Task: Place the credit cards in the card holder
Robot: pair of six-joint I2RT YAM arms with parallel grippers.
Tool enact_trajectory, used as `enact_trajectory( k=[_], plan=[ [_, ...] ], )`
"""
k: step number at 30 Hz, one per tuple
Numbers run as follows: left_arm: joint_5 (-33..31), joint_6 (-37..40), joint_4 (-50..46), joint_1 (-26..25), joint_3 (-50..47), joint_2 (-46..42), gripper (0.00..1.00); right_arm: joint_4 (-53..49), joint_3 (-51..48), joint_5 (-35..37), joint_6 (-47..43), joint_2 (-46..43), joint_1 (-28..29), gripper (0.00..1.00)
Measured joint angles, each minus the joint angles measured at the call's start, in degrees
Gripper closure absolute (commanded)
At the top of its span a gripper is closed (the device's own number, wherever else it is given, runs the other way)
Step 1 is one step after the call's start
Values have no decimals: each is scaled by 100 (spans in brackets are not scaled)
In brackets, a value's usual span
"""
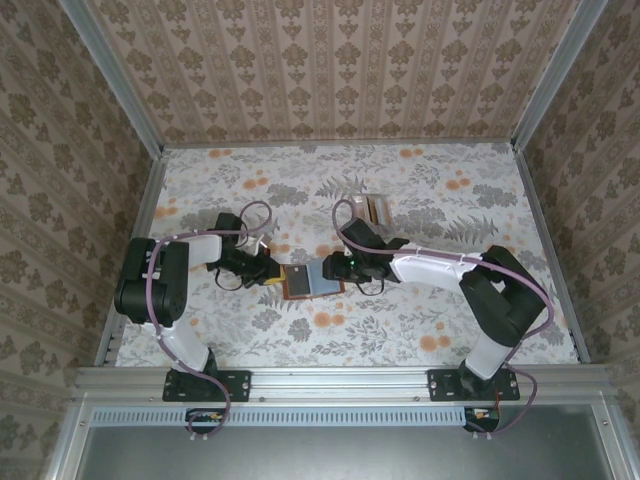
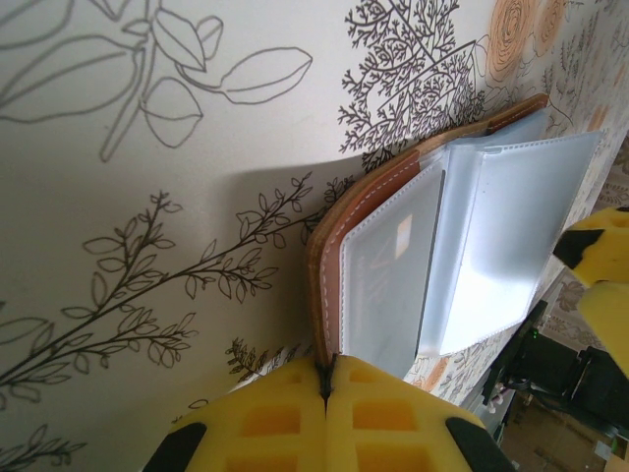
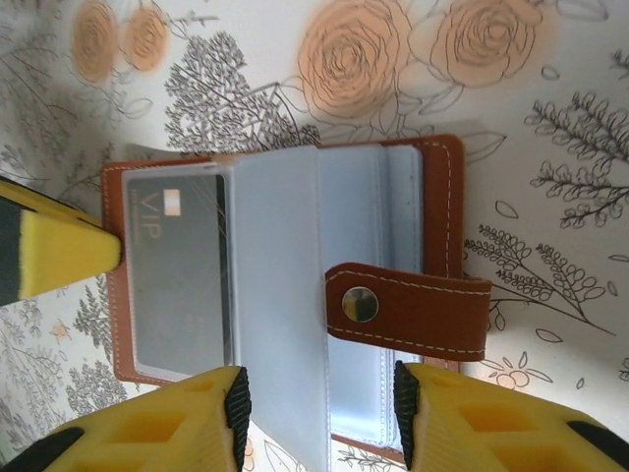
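Observation:
The reddish-brown card holder (image 1: 300,283) lies open on the floral cloth between the two arms. My left gripper (image 1: 270,272) is shut on the edge of its left cover (image 2: 329,295). A grey credit card (image 3: 177,280) marked VIP sits in the left clear sleeve. My right gripper (image 3: 316,415) stands open at the holder's right side. Its jaws straddle a loose clear sleeve leaf (image 3: 280,295) without touching it. The closing tab (image 3: 408,310) with its metal snap is folded across the right-hand sleeves. More credit cards (image 1: 378,208) lie in a small pale and tan stack behind the right arm.
Patterned walls close in the table at the back and on both sides (image 1: 320,70). A metal rail (image 1: 340,382) runs along the near edge, where the arm bases are bolted. The left gripper's yellow finger (image 3: 54,254) shows at the holder's left edge in the right wrist view.

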Motion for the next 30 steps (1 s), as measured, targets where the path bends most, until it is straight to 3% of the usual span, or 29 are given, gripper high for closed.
enact_trajectory(
  k=[6,10,19,24,27,30],
  plan=[
    [0,0,0,0,0,2,100,201,2,-262,59,260,63,55],
    [0,0,0,0,2,2,100,240,76,-422,48,372,120,64],
    [0,0,2,0,2,0,97,76,1003,-848,-138,660,531,69],
    [-7,2,0,0,2,-4,85,57,1165,-1056,-114,1110,756,65],
    [-11,9,0,0,0,-15,77,-17,1139,-1056,-107,1102,789,55],
    [-7,4,2,0,2,-31,71,-144,1091,-850,-118,872,675,52]
  ],
)
